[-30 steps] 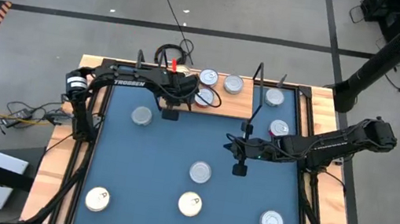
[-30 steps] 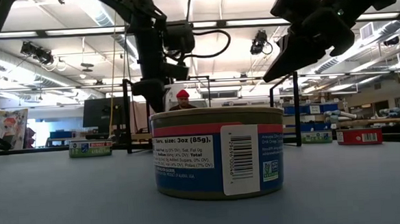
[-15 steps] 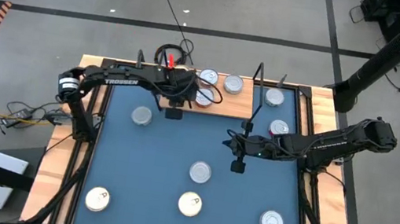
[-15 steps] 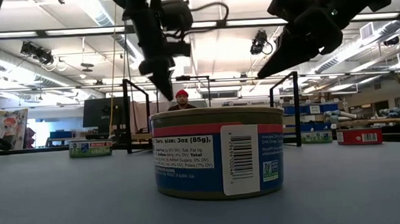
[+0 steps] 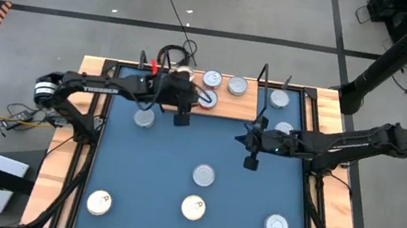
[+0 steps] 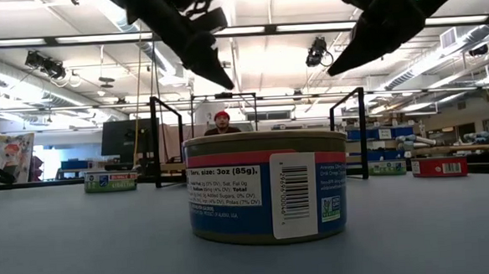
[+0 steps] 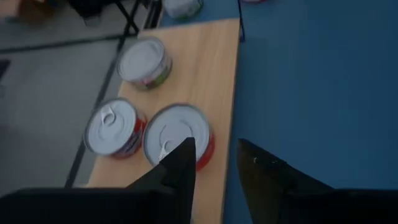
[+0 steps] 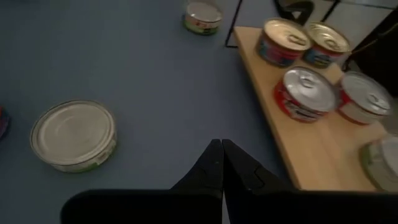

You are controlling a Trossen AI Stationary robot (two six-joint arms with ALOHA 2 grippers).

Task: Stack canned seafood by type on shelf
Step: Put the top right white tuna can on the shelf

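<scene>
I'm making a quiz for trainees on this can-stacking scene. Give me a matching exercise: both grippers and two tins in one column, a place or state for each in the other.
1. left gripper
2. right gripper
3. gold-topped round tin
4. red-sided, silver-topped round tin

A. shut, above the blue table
B. standing on the light-wood shelf
C. open and empty, at the shelf's front edge
D. standing on the blue table, far from the shelf

Pairs: 1-C, 2-A, 3-D, 4-B
</scene>
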